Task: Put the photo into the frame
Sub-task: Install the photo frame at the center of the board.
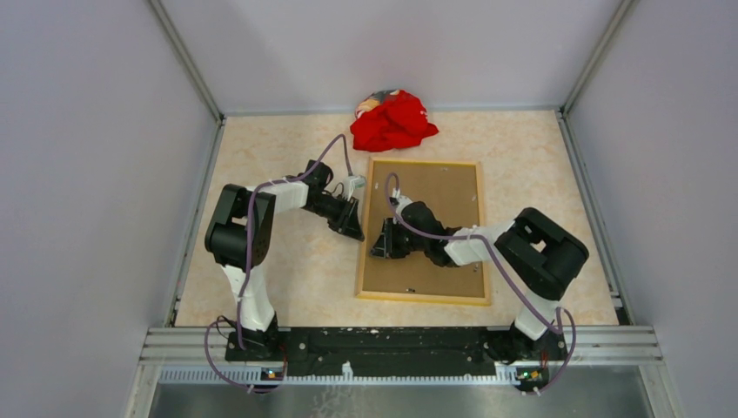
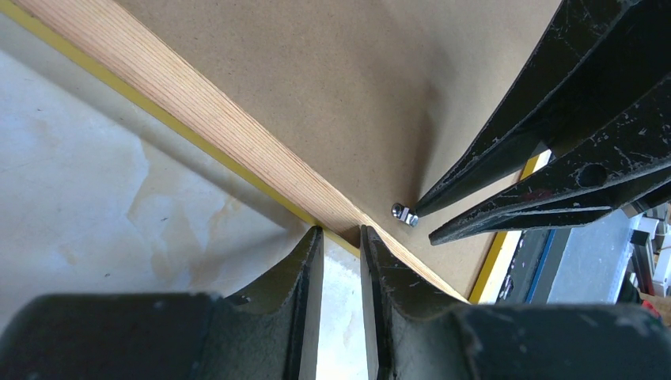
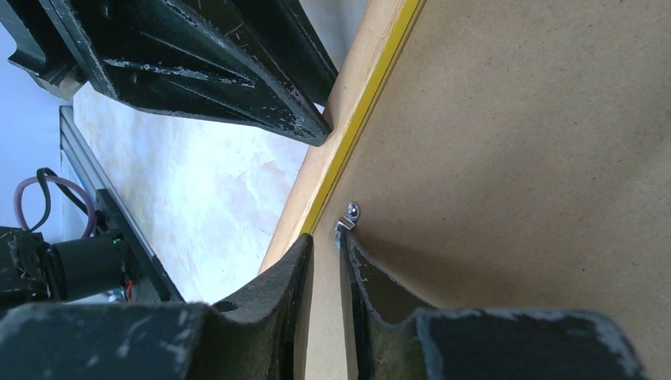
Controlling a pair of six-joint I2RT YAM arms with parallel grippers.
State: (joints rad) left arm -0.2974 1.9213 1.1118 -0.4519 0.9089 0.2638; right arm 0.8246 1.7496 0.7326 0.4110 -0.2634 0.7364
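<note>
I count one frame (image 1: 423, 230), lying face down in the middle of the table (image 1: 287, 270), one brown backing panel (image 1: 431, 196) inside it, and one red cloth (image 1: 393, 122) at the far edge. The frame's back is pale wood with a yellow edge. I see no photo. The wrist views and the top view show small metal clips (image 3: 346, 219). My left gripper (image 2: 342, 237) is nearly closed on the frame's left rail; my right gripper (image 3: 326, 247) is nearly closed at one clip.

Left of frame (image 1: 422, 297): open table (image 1: 287, 270).
Far edge: red cloth (image 1: 393, 122) just beyond.
Frame's left rail: both grippers crowd it, left (image 1: 355, 228), right (image 1: 379, 246).
</note>
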